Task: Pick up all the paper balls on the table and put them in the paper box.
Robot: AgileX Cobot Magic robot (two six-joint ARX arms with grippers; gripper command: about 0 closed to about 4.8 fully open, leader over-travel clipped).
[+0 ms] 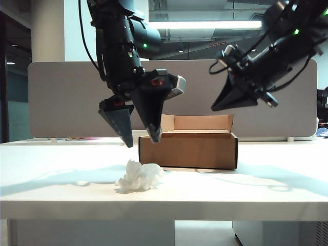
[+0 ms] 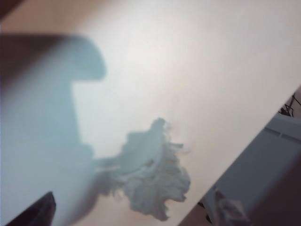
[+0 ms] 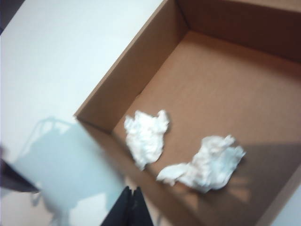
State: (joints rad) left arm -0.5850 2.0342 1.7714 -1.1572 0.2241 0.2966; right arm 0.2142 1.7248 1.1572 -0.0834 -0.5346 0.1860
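Exterior view: white table (image 1: pixel 61 184), brown paper box (image 1: pixel 188 149) at centre. One paper ball (image 1: pixel 139 177) left on the table, at about 7 o'clock from the box, just beside its front corner. Left gripper (image 1: pixel 138 137) above that ball, at its 12 o'clock, fingers spread wide, empty, tips pointing down. Right gripper (image 1: pixel 215 106) high at 1 o'clock from the box, fingers pressed together, holding nothing visible. Two more paper balls (image 3: pixel 146 134) (image 3: pixel 203 165) already inside the box, seen from the right wrist.

Likely step: grasp of the last ball. Best done by lowering straight down, one finger on each side of the wad, closing only near the tabletop; soft paper, easily squashed or snagged.

Room: open table at 9 o'clock of the ball; box wall close at 3 o'clock, table front edge near at 6 o'clock. Lift clear of the box rim before carrying across.
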